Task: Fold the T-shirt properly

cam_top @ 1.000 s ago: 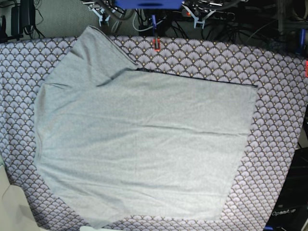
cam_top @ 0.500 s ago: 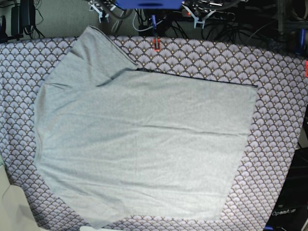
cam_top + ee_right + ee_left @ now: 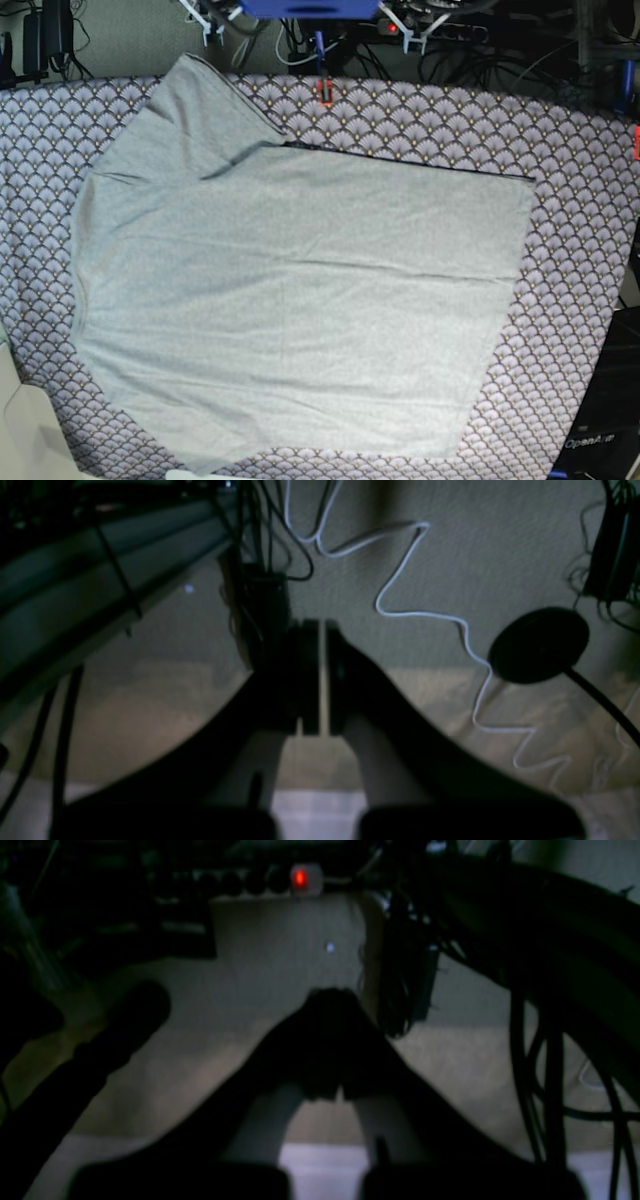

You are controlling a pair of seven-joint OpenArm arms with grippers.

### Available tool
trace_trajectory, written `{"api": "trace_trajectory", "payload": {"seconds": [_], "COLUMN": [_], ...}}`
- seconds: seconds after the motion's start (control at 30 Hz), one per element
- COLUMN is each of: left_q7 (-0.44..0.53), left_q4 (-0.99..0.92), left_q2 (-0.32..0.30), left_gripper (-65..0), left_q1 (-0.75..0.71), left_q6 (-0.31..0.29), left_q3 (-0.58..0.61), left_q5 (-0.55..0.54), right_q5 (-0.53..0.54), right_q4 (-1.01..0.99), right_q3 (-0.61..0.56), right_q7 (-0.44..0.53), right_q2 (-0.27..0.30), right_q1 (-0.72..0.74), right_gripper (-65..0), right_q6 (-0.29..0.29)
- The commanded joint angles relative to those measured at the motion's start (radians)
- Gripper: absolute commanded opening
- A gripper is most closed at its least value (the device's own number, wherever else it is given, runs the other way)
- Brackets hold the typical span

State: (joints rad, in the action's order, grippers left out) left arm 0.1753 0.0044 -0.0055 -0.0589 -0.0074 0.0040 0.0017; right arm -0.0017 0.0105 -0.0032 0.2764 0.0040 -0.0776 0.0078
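Observation:
The light grey T-shirt (image 3: 290, 300) lies flat on the scallop-patterned cloth (image 3: 580, 250), filling most of the base view. One sleeve (image 3: 190, 110) points to the upper left, and a thin dark side edge (image 3: 300, 146) shows near the top. Its right side ends in a straight slanted edge. Both grippers are drawn back beyond the table's far edge, well clear of the shirt. My left gripper (image 3: 410, 28) (image 3: 332, 1000) is shut on nothing, over the floor. My right gripper (image 3: 205, 15) (image 3: 320, 630) is also shut and empty.
A blue robot base (image 3: 310, 8) and tangled cables sit behind the far edge. A small red marker (image 3: 325, 92) lies on the cloth there. A power strip with a red light (image 3: 300, 877), a white coiled cable (image 3: 425, 615) and a black round disc (image 3: 540, 642) lie on the floor.
Both grippers have stayed about where they were, near the top edge of the base view. The T-shirt has not moved.

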Motion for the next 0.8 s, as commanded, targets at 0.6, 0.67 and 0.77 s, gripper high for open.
{"api": "trace_trajectory", "payload": {"seconds": [0.6,0.67,0.77], "left_q7": [0.562,0.652,0.815], "left_q4": [-0.004,-0.004,-0.004], "left_q2": [-0.072,-0.072,-0.073], "left_gripper": [-65.0,-65.0,-65.0], "left_q1": [-0.256,-0.293,-0.362], "left_q6": [-0.006,-0.006,-0.006], "left_q3": [0.003,0.003,-0.002], "left_q5": [-0.002,-0.002,-0.007], "right_q5": [0.007,0.007,0.007], "right_q4": [-0.007,-0.007,-0.007], "right_q3": [0.006,0.006,0.006], "right_q7": [0.696,0.757,0.89], "right_q2": [0.077,0.081,0.095], "right_q1": [-0.322,-0.357,-0.413], "right_gripper": [-65.0,-65.0,-65.0], "right_q6": [-0.015,-0.015,-0.015]}}
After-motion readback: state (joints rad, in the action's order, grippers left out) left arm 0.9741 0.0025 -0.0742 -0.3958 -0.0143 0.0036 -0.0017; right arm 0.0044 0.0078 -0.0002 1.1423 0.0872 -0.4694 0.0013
